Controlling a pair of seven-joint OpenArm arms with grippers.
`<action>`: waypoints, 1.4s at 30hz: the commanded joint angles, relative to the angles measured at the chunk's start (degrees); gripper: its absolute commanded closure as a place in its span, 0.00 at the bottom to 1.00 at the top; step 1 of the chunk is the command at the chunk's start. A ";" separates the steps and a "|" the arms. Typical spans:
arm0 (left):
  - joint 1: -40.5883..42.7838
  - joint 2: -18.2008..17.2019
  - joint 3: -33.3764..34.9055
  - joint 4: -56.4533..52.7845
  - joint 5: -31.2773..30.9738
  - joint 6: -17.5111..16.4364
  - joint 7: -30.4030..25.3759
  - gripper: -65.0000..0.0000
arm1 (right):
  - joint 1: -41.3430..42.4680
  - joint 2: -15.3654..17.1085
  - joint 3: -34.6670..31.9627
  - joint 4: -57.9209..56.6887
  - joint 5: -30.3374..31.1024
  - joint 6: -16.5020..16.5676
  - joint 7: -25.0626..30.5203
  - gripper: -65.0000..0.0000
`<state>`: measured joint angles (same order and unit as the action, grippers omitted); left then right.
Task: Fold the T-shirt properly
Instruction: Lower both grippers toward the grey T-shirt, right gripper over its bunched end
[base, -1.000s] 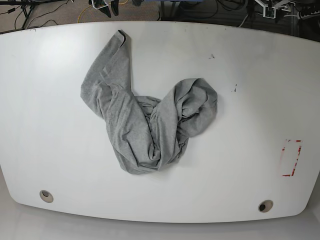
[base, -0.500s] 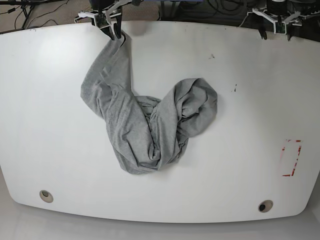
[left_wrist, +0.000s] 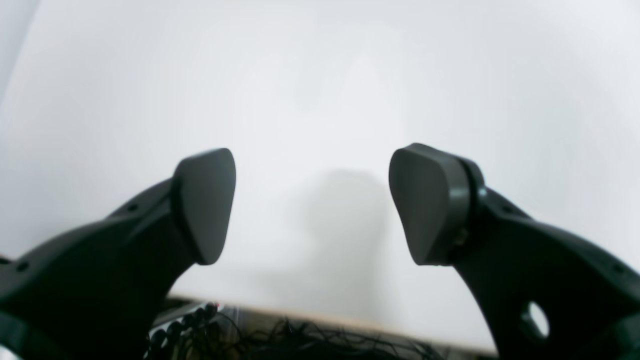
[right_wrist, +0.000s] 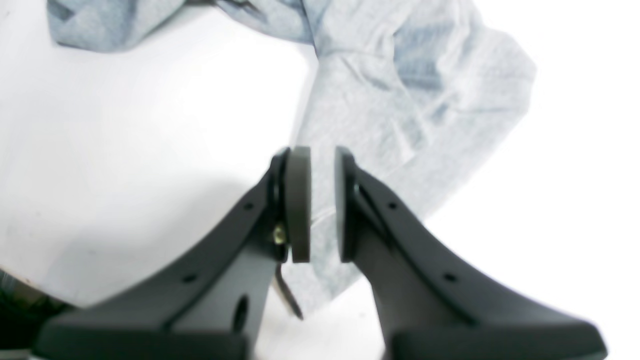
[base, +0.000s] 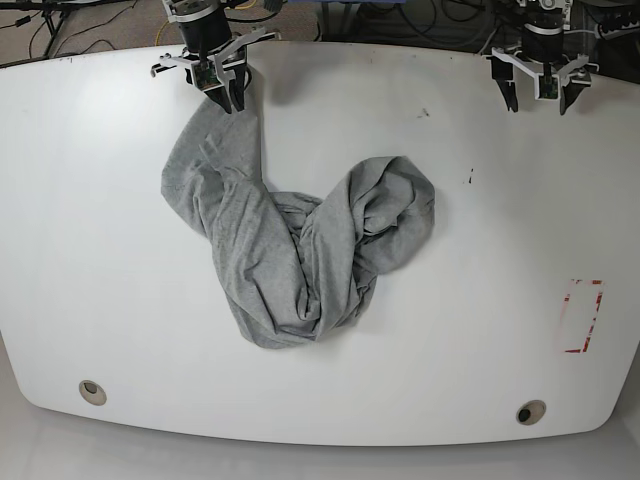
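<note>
I have the T-shirt (base: 300, 240) lying crumpled on the white counter (base: 100, 250), a little left of the middle in the base view. It is bunched into a twisted heap: one long strip of grey cloth runs toward the far left edge, a rounded lump sits to the right of the middle, and the lowest fold points toward the near edge. No lettering shows from here.

My right gripper (base: 226, 97) is at the far left of the base view, well above the far tip of that long strip. Through its wrist camera I see the right gripper (right_wrist: 322, 205) with its jaws nearly together, only a narrow slot left between the pads, and grey cloth (right_wrist: 400, 115) shows through that slot and spreads away beyond them. The pads are not pinching the fabric but are well above it.

My left gripper (base: 538, 90) is at the far right of the base view, over bare counter and well apart from the shirt. From its wrist camera the left gripper (left_wrist: 312, 205) has its jaws spread wide with nothing between them, just white surface and a soft shadow under them.

A red-outlined rectangle (base: 583, 316) is marked on the counter near its right edge, and two round holes (base: 92, 391) sit near the front corners.
</note>
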<state>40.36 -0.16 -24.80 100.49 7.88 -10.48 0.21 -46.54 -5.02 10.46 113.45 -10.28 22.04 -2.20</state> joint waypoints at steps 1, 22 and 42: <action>-1.25 -0.49 -0.56 0.63 -0.36 0.94 -1.31 0.25 | -0.16 -0.24 -0.30 1.05 0.72 -0.08 1.11 0.89; -5.43 -4.17 -1.26 2.39 -0.51 0.53 -1.60 0.24 | 5.86 0.09 -0.51 1.77 2.39 -0.13 -1.21 0.70; -7.89 -2.97 -0.02 2.05 -0.43 0.34 -0.32 0.24 | 14.07 -1.04 4.49 1.68 2.42 0.42 -6.24 0.34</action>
<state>32.77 -3.09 -24.80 101.80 7.66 -10.35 0.93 -33.08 -6.28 14.92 113.93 -8.73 22.35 -9.85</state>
